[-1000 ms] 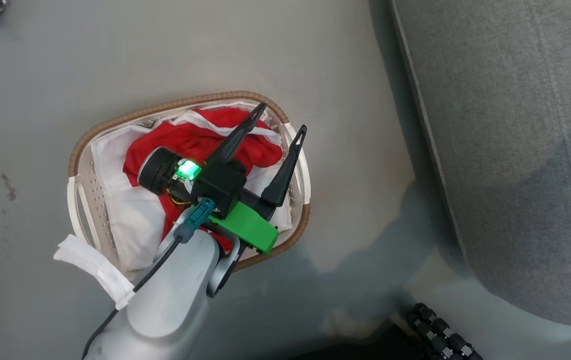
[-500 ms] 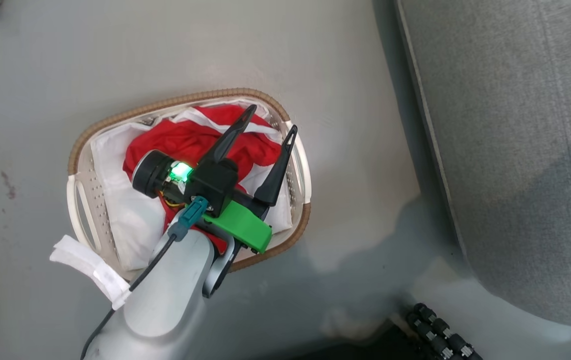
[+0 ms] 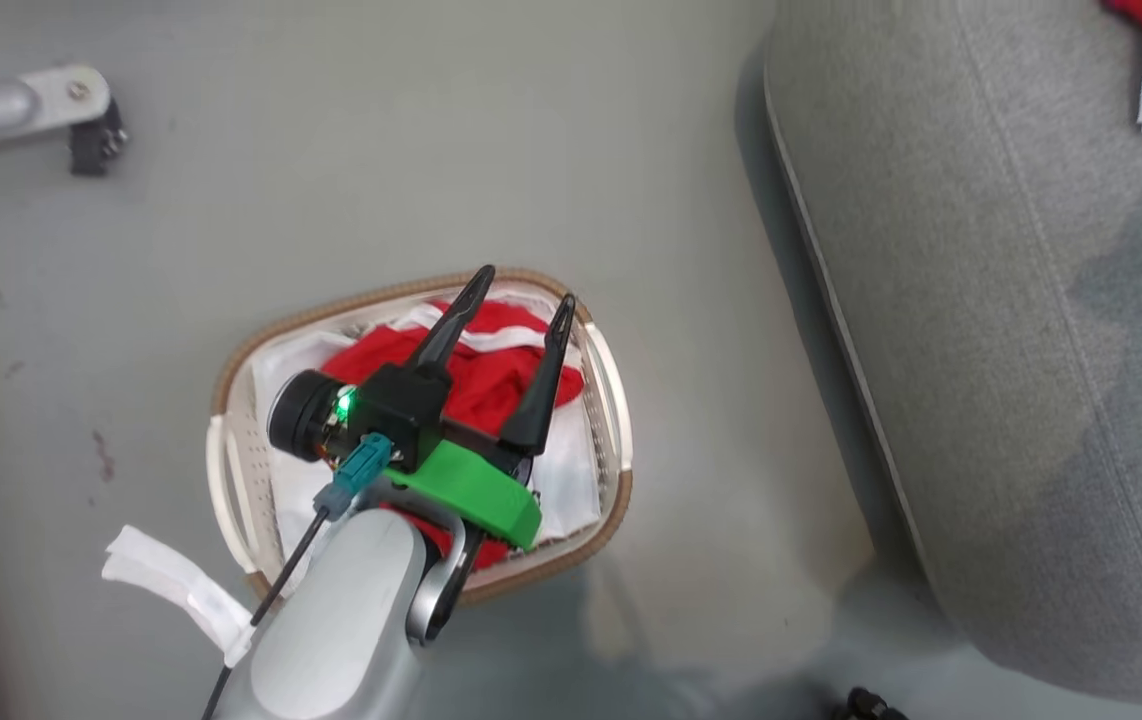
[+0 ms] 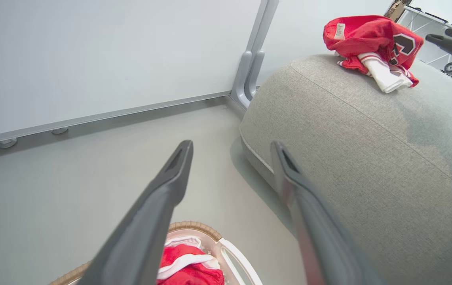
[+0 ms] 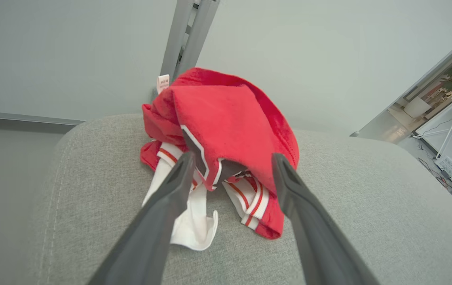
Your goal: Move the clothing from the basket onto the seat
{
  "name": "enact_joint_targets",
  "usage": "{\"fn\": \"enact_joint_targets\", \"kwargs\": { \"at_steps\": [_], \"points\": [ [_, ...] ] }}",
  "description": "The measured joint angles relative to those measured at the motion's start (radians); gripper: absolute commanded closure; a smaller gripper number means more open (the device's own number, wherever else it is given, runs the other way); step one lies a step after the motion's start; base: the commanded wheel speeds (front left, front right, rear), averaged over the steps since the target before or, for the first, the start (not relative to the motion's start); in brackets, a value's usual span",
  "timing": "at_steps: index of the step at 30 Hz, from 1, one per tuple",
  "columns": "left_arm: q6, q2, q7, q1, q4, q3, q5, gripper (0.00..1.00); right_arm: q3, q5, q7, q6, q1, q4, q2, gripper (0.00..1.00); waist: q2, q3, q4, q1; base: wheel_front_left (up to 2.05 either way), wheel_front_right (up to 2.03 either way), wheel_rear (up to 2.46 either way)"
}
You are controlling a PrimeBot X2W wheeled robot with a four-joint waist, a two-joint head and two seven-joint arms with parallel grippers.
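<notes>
The white basket with its brown rim stands on the floor, holding red clothing on a white liner. My left gripper hovers above it, open and empty, fingers spread over the red fabric. In the left wrist view the basket and its red garment lie below my fingers. A second red garment with white stripes lies on the grey seat, bunched up. My right gripper is open just in front of that garment, apart from it. The same garment shows atop the seat.
A grey floor surrounds the basket. A white wall panel with a grey post stands behind the seat. A metal leg with a caster is at the upper left. White tape hangs from my left forearm.
The head camera has tilted up, so the basket sits lower in the picture. My left gripper has drawn in a little over the basket and its fingers are still wide open.
</notes>
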Motion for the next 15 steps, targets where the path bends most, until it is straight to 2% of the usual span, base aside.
{"fn": "enact_joint_targets", "kwargs": {
  "at_steps": [5, 15],
  "points": [
    [-0.002, -0.008, 0.0, 0.054, -0.005, 0.051, -0.023, 0.0, 0.039, -0.001, 0.0, 0.0, 0.024, -0.019, 0.003, 0.0, 0.0, -0.093, 0.022, 0.0, 0.0, 0.0, 0.0],
    [0.006, -0.012, 0.0, 0.196, -0.011, 0.232, -0.049, 0.0, 0.136, 0.02, 0.0, 0.0, 0.172, -0.112, 0.11, 0.0, 0.0, -0.28, 0.088, -0.0001, 0.0, 0.0, 0.0]
  ]
}}
